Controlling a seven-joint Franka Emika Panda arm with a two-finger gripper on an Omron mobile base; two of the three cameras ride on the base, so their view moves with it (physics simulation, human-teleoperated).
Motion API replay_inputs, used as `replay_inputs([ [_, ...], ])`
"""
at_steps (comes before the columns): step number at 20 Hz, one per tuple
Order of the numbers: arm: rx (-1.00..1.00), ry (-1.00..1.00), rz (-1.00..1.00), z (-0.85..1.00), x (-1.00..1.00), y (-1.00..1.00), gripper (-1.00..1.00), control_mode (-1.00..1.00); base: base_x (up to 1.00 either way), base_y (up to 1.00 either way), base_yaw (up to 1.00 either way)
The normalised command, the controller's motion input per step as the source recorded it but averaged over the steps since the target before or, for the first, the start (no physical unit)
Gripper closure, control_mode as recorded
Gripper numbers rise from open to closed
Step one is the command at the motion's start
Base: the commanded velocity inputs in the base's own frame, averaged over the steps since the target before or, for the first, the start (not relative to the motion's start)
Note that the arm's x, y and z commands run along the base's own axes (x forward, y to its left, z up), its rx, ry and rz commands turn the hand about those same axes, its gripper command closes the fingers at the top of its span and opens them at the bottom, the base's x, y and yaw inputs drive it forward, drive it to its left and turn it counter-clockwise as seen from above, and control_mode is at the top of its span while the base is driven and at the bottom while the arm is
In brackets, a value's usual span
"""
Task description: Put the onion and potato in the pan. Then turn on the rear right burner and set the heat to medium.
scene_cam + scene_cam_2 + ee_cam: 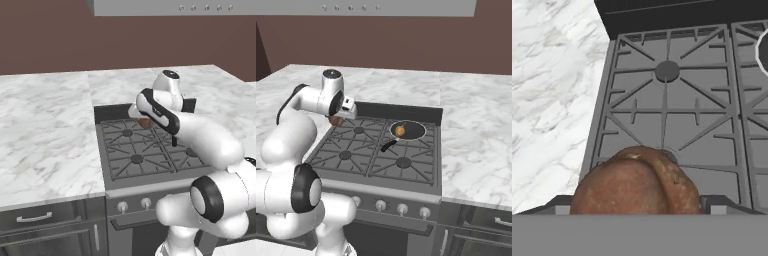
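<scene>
The potato (637,180), a dark reddish-brown lump, sits clamped between the fingers (712,202), which stand wide around its sides; in the hand view it fills the lower middle, with a front burner of the stove (667,115) below it, so it hangs in the air over the left side of the grates and is not yet at the pan. From the right base view the same lump shows just under the gripper (338,119), near the rear left corner of the cooktop. It looks firm and fairly light, with a rough, dull skin that should not slip much; being round, it is best held across its widest middle, as it appears to be now, and it can probably stand a short drop without harm. The pan (408,130), a small dark skillet with a pale rim and a short black handle pointing toward the front, rests on the rear right burner (417,124). Inside it lies the onion (400,131), golden-tan, toward the left of the pan floor. Marble desk (476,135) flanks the stove on both sides.
</scene>
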Motion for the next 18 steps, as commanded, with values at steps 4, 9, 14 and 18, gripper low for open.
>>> replay_inputs([
  [4, 0.00, 0.00, 0.00, 0.03, 0.01, -1.00, 1.00, -1.00, 0.00, 0.00, 0.00],
  [9, 0.00, 0.00, 0.00, 0.00, 0.11, -1.00, 1.00, -1.00, 0.00, 0.00, 0.00],
  [14, 0.00, 0.00, 0.00, 0.00, 0.22, -1.00, 1.00, -1.00, 0.00, 0.00, 0.00],
  [18, 0.00, 0.02, 0.00, 0.00, 0.33, -1.00, 1.00, -1.00, 0.00, 0.00, 0.00],
])
